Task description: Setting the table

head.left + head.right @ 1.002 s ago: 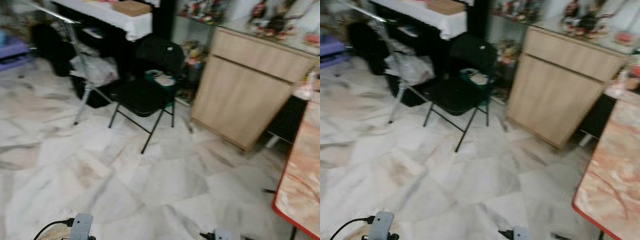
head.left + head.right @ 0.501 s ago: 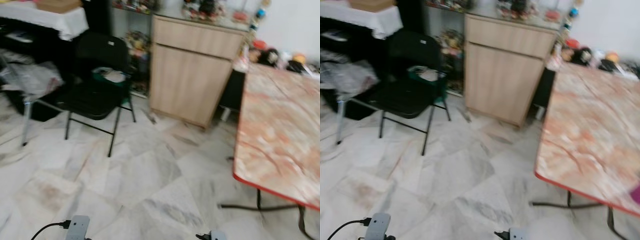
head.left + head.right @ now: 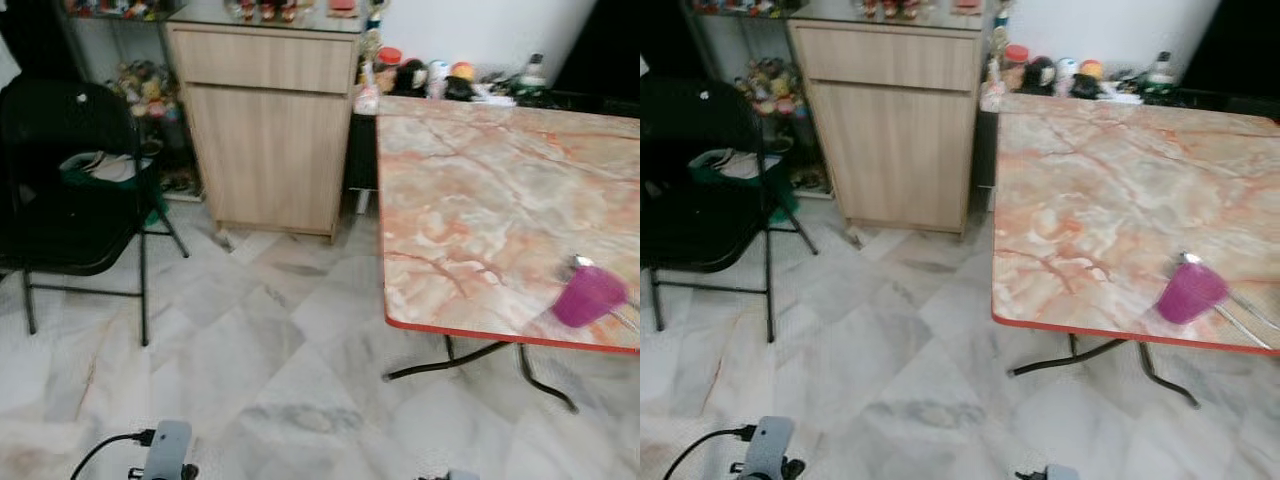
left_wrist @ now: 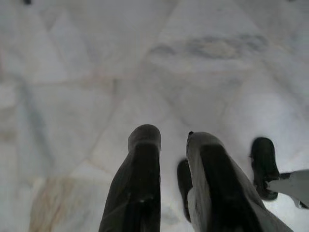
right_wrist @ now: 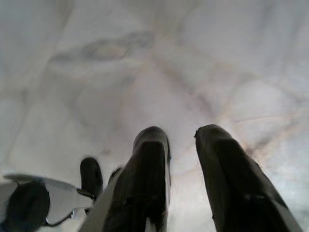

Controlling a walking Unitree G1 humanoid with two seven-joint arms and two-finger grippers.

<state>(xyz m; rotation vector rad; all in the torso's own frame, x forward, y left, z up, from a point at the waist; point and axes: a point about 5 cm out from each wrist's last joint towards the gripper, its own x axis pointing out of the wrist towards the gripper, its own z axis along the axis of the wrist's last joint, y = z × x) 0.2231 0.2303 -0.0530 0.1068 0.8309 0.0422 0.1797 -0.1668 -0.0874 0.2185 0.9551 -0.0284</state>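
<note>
We are in the approach step. The purple cup (image 3: 1189, 292) sits near the marble table (image 3: 1090, 200) front edge, cutlery (image 3: 1230, 305) beside it. Left gripper (image 4: 173, 140) and right gripper (image 5: 182, 137) hang slightly parted, empty. Next, we close on the table.

Marble-patterned table (image 3: 470, 200) with red edge, purple cup (image 3: 587, 296) near its front edge, cutlery (image 3: 1230, 300) beside it

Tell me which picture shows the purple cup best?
The right eye view: the purple cup sits whole on the marble table, near its red front edge, with a spoon beside it. In the left eye view it is blurrier and close to the picture's edge. Both wrist views face the floor.
</note>
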